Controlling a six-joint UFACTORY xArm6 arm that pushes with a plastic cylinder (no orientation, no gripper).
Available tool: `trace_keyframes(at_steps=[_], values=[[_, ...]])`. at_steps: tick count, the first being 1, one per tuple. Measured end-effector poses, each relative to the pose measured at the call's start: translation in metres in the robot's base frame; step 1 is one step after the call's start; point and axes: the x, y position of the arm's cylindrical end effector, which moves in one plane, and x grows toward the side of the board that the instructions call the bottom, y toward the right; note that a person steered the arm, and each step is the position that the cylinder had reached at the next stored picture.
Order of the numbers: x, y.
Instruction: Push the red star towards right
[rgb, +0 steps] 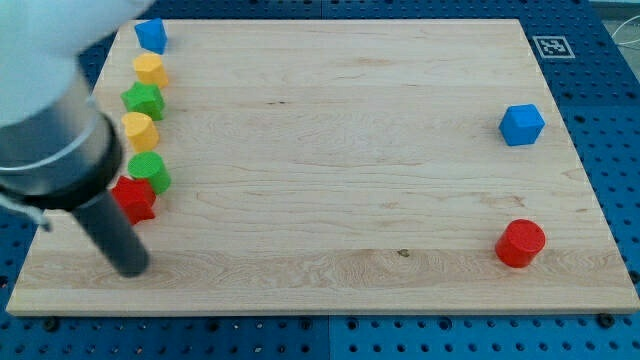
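The red star (134, 198) lies near the board's left edge, at the bottom of a column of blocks. Above it are a green block (150, 171), a yellow block (139, 131), a green star-like block (144, 100), a yellow block (150, 70) and a blue block (151, 35). My tip (131, 266) rests on the board just below the red star, slightly to its left, a small gap apart. The rod and the arm's blurred body cover the view's left side above it.
A blue cube (522, 124) sits near the right edge. A red cylinder (521, 243) sits at the lower right. The wooden board (340, 150) lies on a blue pegboard table, with a marker tag (551, 46) at the upper right.
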Motion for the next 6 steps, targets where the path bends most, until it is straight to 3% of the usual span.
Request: trace_keyframes(at_steps=[1,2,5,6], values=[[-0.03,-0.044],[-0.062,-0.05],[-0.077,0.084],[-0.06,0.121]])
